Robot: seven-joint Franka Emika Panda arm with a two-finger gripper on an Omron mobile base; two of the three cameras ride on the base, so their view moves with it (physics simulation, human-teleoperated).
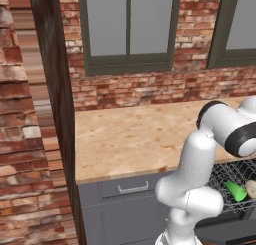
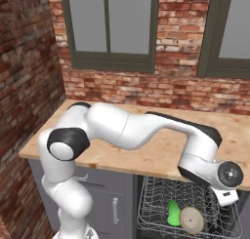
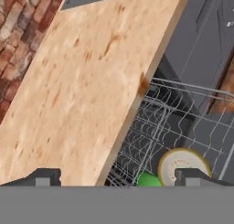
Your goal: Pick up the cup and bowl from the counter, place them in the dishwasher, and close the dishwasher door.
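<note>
Gripper (image 3: pixel 116 177) jaws wide apart, nothing between them. Hand view: one fingertip (image 3: pixel 43 177) over the counter (image 3: pixel 77 81), the other over the bowl (image 3: pixel 180 166), the counter's front edge running between the two. Right base view: the hand hangs just past the counter's front edge, above the right part of the wire rack (image 2: pixel 190 209).

Cup (image 2: pixel 173 213), bright green, lies in the rack of the open dishwasher (image 2: pixel 146 204). The beige bowl stands on edge just to its right, touching or nearly so; can't tell which. In the left base view both sit at the right edge, below counter level, cup (image 1: pixel 235 190) left of bowl (image 1: pixel 251 189).

Arm reaches across the counter from the left. Grey drawer (image 1: pixel 132 186) with silver handle sits left of the dishwasher. Brick wall (image 2: pixel 161 87) and dark-framed windows (image 2: pixel 110 23) behind the counter.
</note>
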